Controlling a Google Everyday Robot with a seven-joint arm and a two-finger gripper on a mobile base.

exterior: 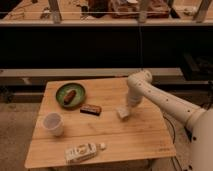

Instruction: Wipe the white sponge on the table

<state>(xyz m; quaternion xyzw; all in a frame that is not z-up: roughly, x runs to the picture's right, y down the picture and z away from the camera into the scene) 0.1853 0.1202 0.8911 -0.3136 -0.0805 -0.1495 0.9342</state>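
Observation:
The white sponge [122,112] is a small off-white block on the light bamboo table [120,135], right of centre. My gripper [127,107] comes down from the white arm at the right and sits right on top of the sponge, pressing it against the tabletop. The sponge's lower left part shows below the gripper.
A green plate [70,94] with a brown food item stands at the back left. A dark snack bar [91,109] lies left of the sponge. A translucent white cup [53,123] stands at the left. A white printed carton [81,152] lies near the front edge.

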